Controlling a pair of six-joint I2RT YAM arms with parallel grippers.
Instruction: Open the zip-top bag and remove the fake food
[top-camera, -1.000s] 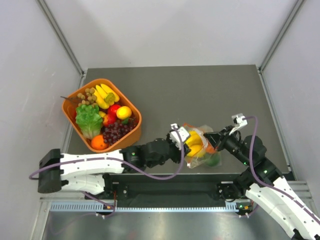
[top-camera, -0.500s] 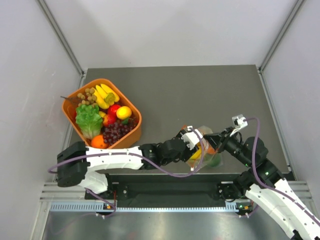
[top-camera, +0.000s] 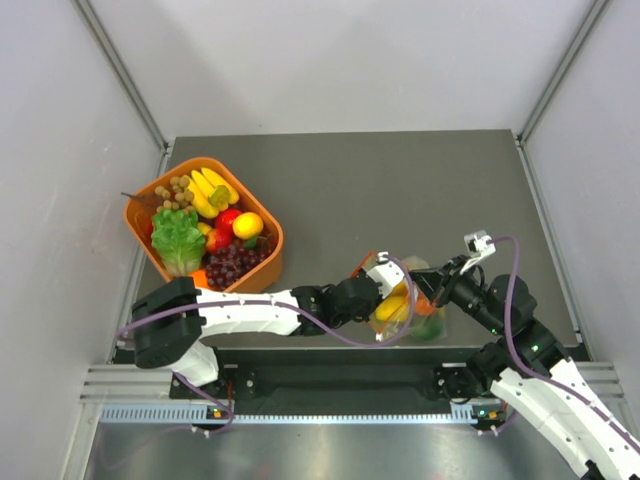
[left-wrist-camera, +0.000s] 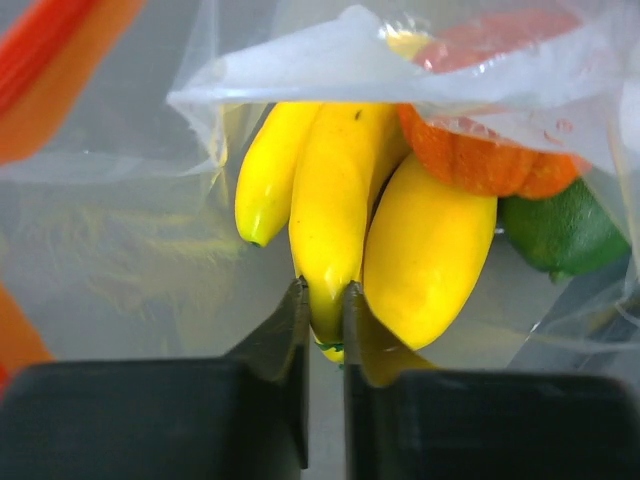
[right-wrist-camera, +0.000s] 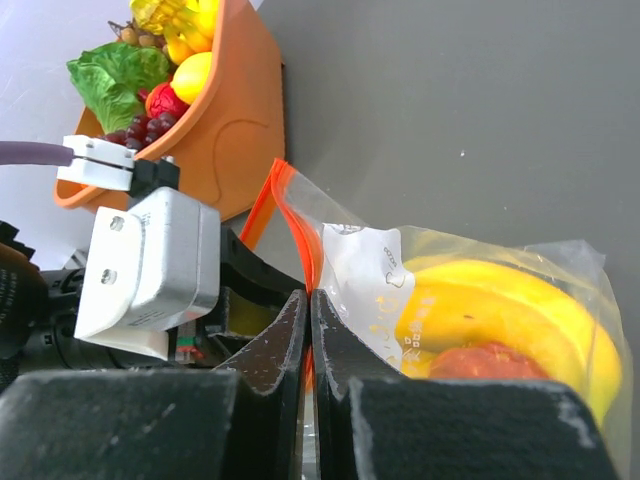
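Left gripper (left-wrist-camera: 325, 290) is clamped on the banana (left-wrist-camera: 335, 190) tip. It is probably light, slick plastic, safer seated deeper between the fingers. Right gripper (right-wrist-camera: 308, 297) pinches the limp bag (right-wrist-camera: 370, 270) edge.

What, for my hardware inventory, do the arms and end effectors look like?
The left arm and right arm have white shells and black joints, each with a purple cable looping alongside. The left end effector and right end effector each have two flat black fingers.

The zip-top bag (right-wrist-camera: 360, 260) is thin, crinkly clear plastic, glossy. The banana bunch (left-wrist-camera: 340, 200) is smooth shiny plastic. The desk (top-camera: 400, 180) is matt grey; the basket (right-wrist-camera: 225, 130) smooth orange plastic.
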